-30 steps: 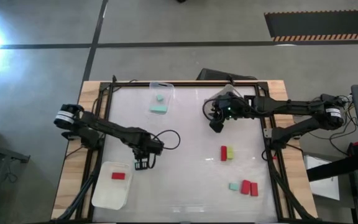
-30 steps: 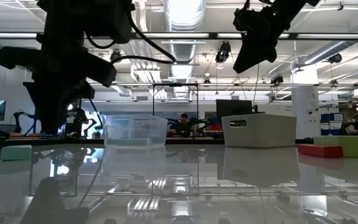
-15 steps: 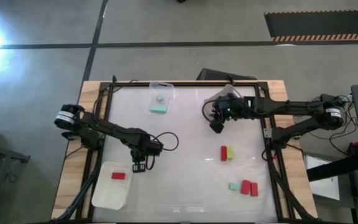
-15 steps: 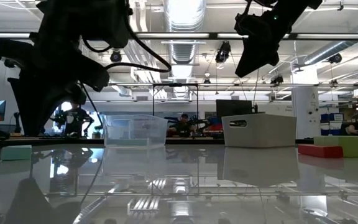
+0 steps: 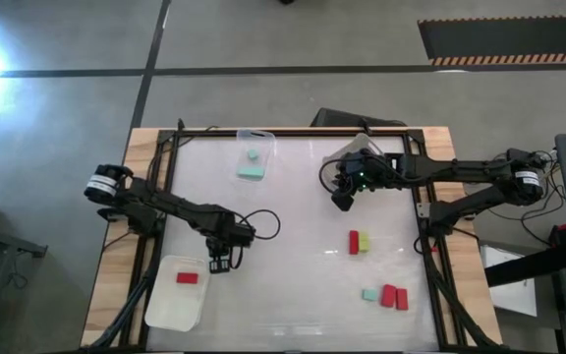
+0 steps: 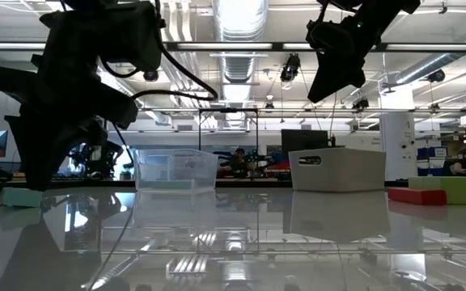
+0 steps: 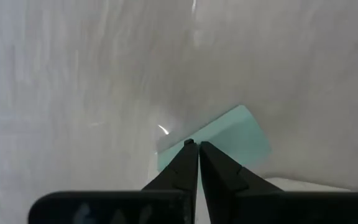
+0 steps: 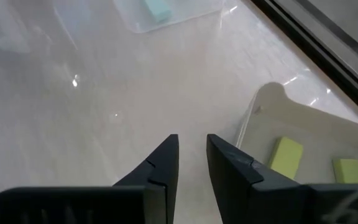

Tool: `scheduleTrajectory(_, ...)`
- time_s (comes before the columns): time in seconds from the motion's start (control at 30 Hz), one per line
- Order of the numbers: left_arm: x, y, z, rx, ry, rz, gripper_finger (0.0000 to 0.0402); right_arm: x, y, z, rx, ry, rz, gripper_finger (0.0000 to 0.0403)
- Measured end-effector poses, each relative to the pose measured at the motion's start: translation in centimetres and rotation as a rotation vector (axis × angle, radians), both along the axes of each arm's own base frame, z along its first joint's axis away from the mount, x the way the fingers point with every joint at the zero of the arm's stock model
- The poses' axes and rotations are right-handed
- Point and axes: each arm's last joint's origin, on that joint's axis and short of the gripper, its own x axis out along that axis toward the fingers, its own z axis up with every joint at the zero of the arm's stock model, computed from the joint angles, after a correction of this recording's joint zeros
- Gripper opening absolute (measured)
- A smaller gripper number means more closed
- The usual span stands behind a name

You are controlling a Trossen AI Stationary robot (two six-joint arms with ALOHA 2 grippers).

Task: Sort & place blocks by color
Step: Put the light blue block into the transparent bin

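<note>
Between picks: the empty left gripper (image 5: 220, 264), fingers nearly closed, sits beside the red-block tray (image 5: 170, 313), the right gripper (image 5: 342, 200), slightly parted, holds nothing, and loose blocks (image 5: 360, 242) likely come next.

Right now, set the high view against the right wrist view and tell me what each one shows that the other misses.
Only the high view shows the left end effector beside a near tray holding a red block, and the loose blocks on the table, such as a loose red one against a loose yellow-green one. Only the right wrist view shows two yellow-green blocks in a white tray. Both show the right end effector, empty, and the far tray with a mint block in it.
</note>
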Motion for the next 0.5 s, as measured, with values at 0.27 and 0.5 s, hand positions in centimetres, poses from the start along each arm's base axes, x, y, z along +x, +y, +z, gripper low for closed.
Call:
scheduleTrajectory(0.27, 1.9, 1.2, 1.6, 0.338, -0.176, 0.036, 0.0001, 0.1, 0.5, 0.0, 0.002, -0.001, 0.019, 0.0077)
scheduleTrajectory(0.5, 1.6, 1.0, 4.9, 0.235, -0.270, -0.104, 0.0001, 0.1, 0.9, 0.0, 0.013, -0.004, 0.021, 0.0069)
